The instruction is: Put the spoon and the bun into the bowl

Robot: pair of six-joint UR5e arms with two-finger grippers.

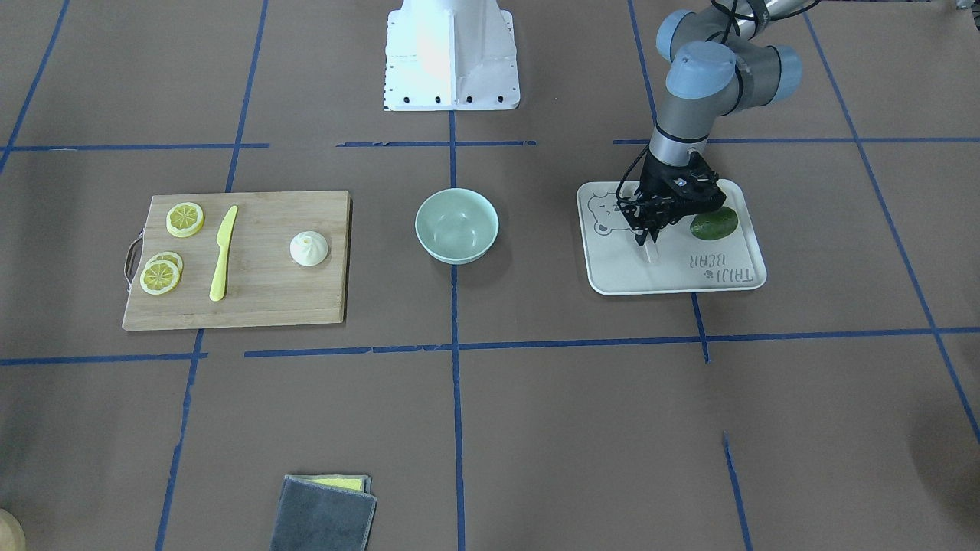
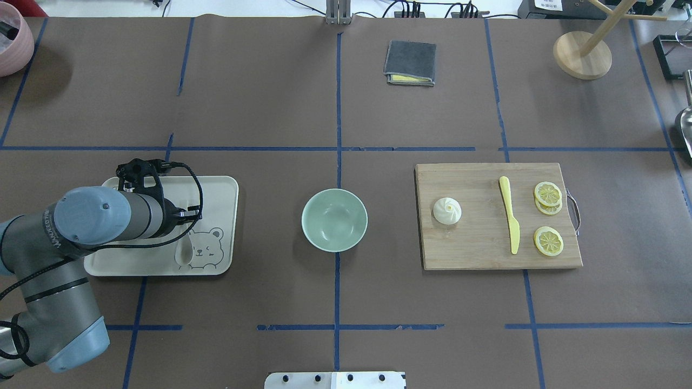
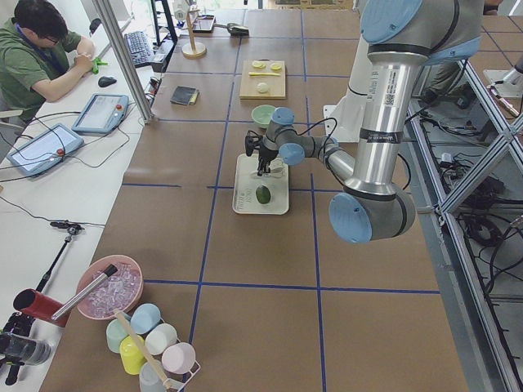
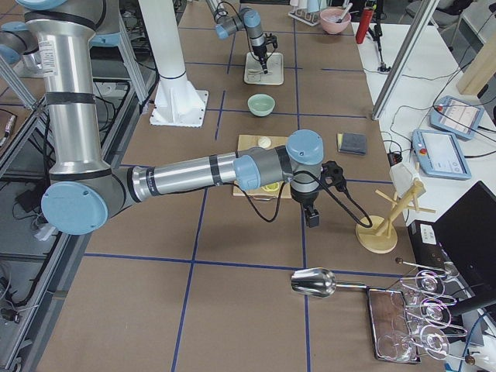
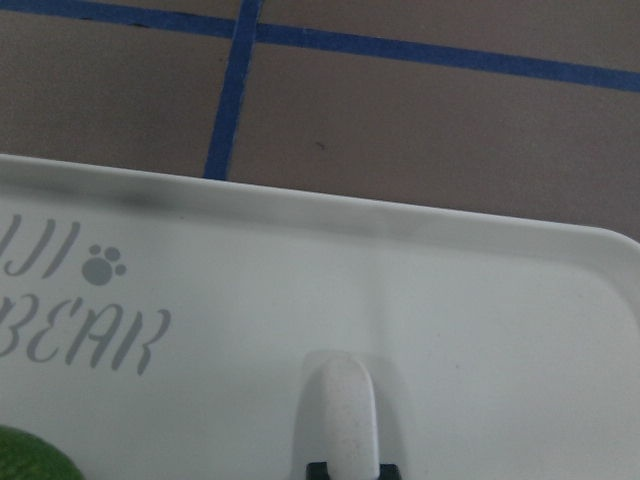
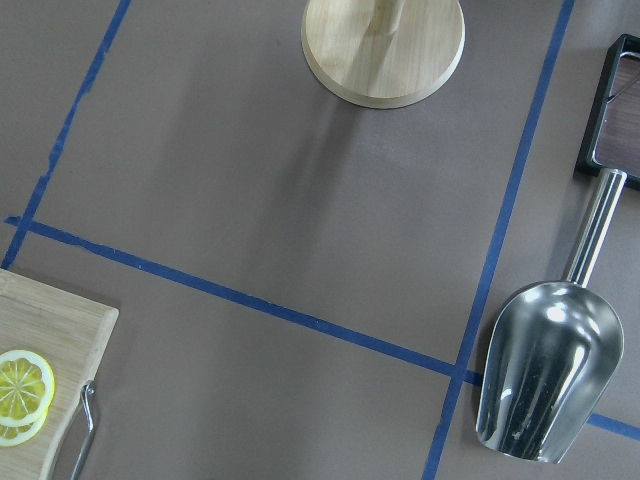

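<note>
The off-white spoon [image 1: 651,252] lies on the bear tray [image 1: 689,279]; its scoop [image 2: 184,252] is beside the bear drawing. My left gripper [image 1: 648,239] points straight down on it, jaws shut on the handle [image 5: 346,410] just behind its tip. The mint-green bowl [image 1: 457,226] stands empty at the table's middle, to the right of the tray in the overhead view [image 2: 334,220]. The white pleated bun [image 1: 308,249] sits on the wooden cutting board [image 1: 268,306]. My right gripper [image 4: 313,219] hangs over bare table beyond the board; I cannot tell whether it is open.
A green lime [image 1: 713,223] lies on the tray beside the left gripper. A yellow knife [image 1: 223,252] and lemon slices [image 1: 185,219] share the board. A grey cloth [image 2: 410,62], a wooden stand [image 6: 383,45] and a metal scoop [image 6: 548,385] lie farther off.
</note>
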